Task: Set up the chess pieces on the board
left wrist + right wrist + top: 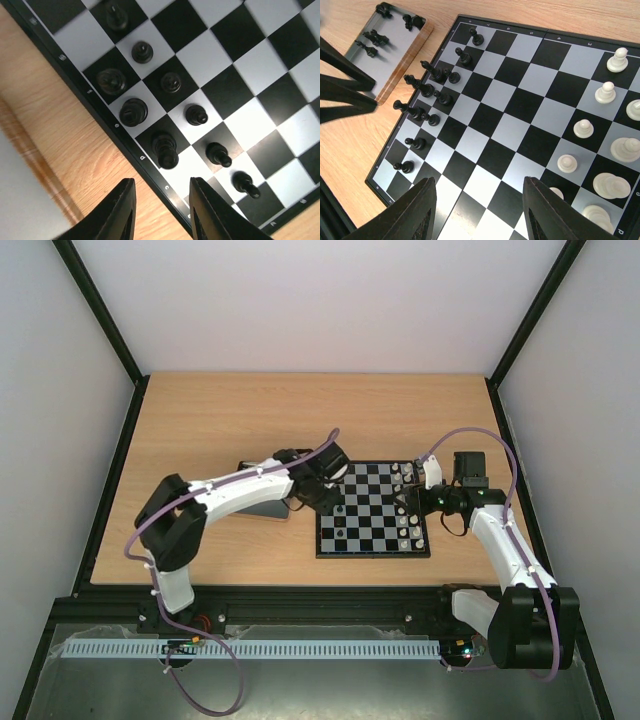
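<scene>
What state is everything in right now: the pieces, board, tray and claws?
board, lying flat on the table.
black chess pieces, upright along one board edge.
tray, holds a few more black chess pieces.
white pieces, upright along the opposite edge.
left gripper, open, empty.
right gripper, open, empty.

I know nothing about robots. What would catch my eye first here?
A small chequered board sits mid-table between two arms, with black chess pieces lined along its left side and white pieces along its right. Beside its left edge lies a grey tray holding a few loose black pieces. The left gripper and right gripper both hover open and empty at the board's edges.
</scene>
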